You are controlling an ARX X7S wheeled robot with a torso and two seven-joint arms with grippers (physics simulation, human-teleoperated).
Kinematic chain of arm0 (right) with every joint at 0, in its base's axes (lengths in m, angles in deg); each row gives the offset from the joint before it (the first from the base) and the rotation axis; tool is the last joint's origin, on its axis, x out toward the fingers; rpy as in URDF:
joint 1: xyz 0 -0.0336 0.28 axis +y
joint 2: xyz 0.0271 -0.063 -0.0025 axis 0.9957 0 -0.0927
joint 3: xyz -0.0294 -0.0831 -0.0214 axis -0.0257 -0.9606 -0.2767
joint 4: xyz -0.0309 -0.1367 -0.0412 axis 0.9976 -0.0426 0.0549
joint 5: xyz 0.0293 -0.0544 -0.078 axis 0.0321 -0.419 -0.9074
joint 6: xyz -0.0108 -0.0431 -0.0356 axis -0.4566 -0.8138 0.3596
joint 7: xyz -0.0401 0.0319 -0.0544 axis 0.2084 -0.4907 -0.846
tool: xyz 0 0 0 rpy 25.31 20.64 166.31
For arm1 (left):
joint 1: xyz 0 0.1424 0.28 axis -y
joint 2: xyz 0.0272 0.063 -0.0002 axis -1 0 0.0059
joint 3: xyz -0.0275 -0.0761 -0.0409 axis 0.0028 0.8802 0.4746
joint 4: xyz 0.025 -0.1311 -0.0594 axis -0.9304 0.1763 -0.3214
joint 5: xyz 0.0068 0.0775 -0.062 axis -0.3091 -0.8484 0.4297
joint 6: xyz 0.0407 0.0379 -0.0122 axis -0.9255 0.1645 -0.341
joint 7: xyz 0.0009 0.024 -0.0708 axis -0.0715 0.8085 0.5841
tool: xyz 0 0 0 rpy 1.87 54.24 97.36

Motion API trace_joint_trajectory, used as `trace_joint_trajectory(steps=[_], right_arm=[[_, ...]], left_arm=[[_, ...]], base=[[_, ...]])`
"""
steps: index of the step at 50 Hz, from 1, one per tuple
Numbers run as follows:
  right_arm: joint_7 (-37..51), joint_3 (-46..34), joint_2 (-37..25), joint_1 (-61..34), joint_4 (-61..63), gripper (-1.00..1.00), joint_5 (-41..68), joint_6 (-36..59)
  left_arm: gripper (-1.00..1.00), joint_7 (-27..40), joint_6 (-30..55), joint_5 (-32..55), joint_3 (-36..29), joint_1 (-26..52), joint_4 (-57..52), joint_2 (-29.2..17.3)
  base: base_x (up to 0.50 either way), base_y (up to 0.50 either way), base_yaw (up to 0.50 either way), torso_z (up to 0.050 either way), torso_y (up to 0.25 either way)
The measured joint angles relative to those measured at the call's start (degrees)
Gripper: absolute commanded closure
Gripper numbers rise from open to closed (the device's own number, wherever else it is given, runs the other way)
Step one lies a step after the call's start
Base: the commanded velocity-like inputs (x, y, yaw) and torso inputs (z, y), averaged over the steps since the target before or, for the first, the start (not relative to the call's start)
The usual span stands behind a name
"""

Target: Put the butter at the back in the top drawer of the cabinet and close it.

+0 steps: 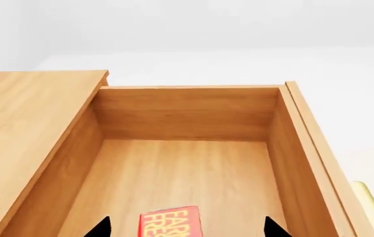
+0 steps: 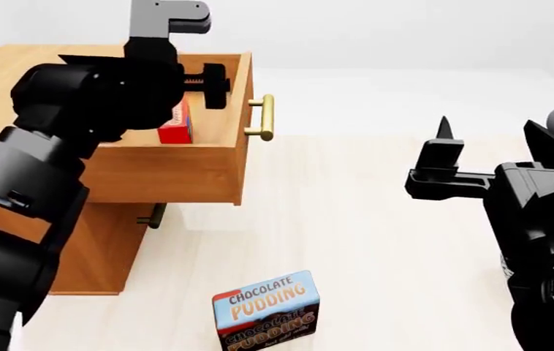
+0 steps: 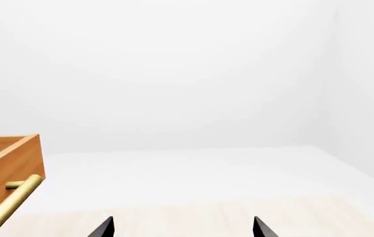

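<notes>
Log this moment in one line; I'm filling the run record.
butter: in open top drawer | left gripper: open over it | right gripper: open, idle

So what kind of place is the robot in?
Probably a computer-made practice room, not a real home: plain white walls, a pale wood floor, and just a wooden cabinet and a chocolate pudding box.

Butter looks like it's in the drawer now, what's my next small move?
Probably lift the left gripper clear of the top drawer. Its tips stand apart either side of the butter, which sits inside the pulled-out drawer, so closing comes after.
</notes>
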Motion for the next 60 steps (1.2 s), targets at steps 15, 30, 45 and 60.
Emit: trace_joint_trajectory(steps=[15, 30, 45, 60], right_arm=[[0.04, 0.03, 0.01, -0.1, -0.1, -1.0, 0.1, -0.06], [0.68, 0.01, 0.02, -1.02, 0.01, -1.0, 0.96, 0.26], [1.54, 0.22, -0.36, -1.67, 0.63, -1.0, 2.26, 0.43], [1.46, 1.39, -1.86, -0.18, 1.8, -1.0, 3.01, -0.56]], left_arm=[[-1.0, 5.15, 1.86, 2.57, 1.69, -1.21, -16.14, -4.69], [-1.0, 9.95, 2.03, 3.25, 1.49, -4.74, -35.92, -9.51], [-1.0, 14.27, -0.4, 0.29, -1.75, -9.07, -54.77, -9.24], [-1.0, 18.54, -2.94, -5.2, -7.25, -12.55, -63.93, -2.53]], base=[[0.0, 0.0, 0.0, 0.0, 0.0], [0.0, 0.0, 0.0, 0.0, 0.0], [0.0, 0.0, 0.0, 0.0, 0.0], [0.0, 0.0, 0.0, 0.0, 0.0]])
